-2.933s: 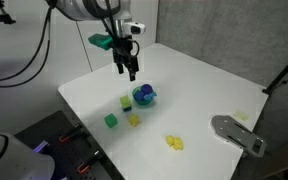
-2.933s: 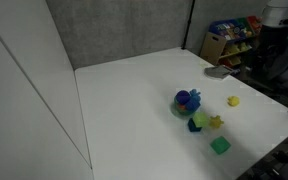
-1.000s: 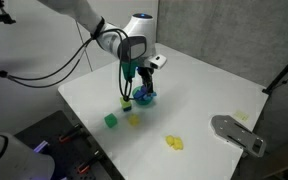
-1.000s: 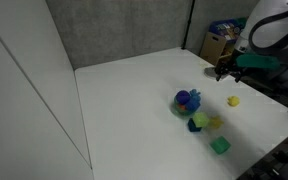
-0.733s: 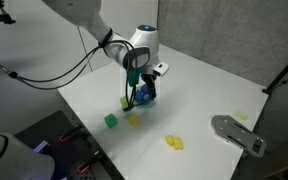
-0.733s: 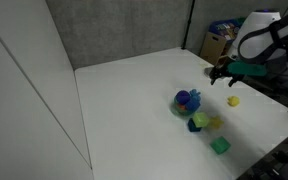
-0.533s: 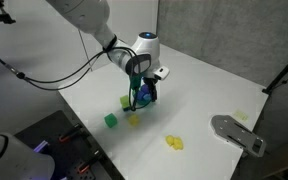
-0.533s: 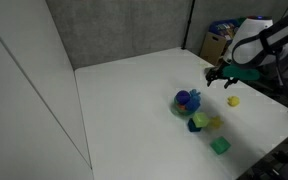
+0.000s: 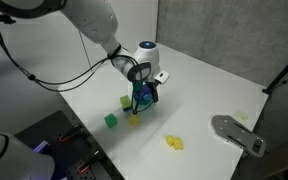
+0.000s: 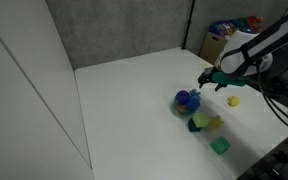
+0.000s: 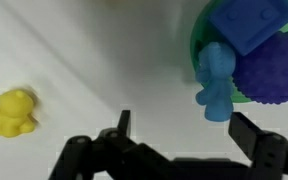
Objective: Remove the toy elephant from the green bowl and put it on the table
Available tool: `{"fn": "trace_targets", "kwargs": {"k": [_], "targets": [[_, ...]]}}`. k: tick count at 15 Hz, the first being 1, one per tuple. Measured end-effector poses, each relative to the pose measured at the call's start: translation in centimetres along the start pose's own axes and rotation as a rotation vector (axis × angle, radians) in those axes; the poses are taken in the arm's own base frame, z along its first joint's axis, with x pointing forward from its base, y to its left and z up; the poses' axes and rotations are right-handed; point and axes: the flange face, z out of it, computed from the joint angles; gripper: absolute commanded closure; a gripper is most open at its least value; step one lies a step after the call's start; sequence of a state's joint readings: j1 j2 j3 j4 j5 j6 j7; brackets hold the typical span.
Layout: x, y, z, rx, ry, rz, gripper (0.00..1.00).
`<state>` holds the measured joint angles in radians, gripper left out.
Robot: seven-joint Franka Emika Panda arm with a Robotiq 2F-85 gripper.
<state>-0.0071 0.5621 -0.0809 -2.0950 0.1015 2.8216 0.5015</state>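
Observation:
In the wrist view the light-blue toy elephant (image 11: 214, 80) lies over the left rim of the green bowl (image 11: 197, 45), next to a blue block (image 11: 249, 25) and a dark blue spiky ball (image 11: 274, 75) inside it. My gripper (image 11: 187, 130) is open above the elephant and not touching it. In one exterior view the gripper (image 9: 144, 96) (image 10: 206, 81) hangs low over the bowl (image 10: 188, 100) on the white table (image 9: 214, 90). The gripper hides most of the bowl in an exterior view (image 9: 148, 100).
A yellow toy (image 11: 12, 110) lies left of the gripper. A green cube (image 9: 111, 120) (image 10: 220, 146), small yellow toys (image 9: 173, 143) (image 10: 232, 101) and a yellow-green piece (image 9: 125, 101) lie around the bowl. A grey flat object (image 9: 239, 133) sits at the table's edge.
The arm has come down and moved in toward the bowl. The gripper is now lower and closer to the toys than half a second ago.

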Motion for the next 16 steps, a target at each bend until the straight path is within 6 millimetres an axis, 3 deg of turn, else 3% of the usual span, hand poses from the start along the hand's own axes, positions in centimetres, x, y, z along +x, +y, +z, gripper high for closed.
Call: {"fn": "trace_targets", "kwargs": {"k": [12, 13, 14, 16], "targets": [[0.0, -1.8, 3.4, 0.046, 0.039, 0.047, 0.0], [0.0, -1.8, 3.7, 0.046, 0.039, 0.046, 0.25], [-0.1, -1.9, 3.9, 0.046, 0.039, 0.045, 0.26], [-0.3, -2.0, 4.3, 0.044, 0.04, 0.041, 0.42]]}}
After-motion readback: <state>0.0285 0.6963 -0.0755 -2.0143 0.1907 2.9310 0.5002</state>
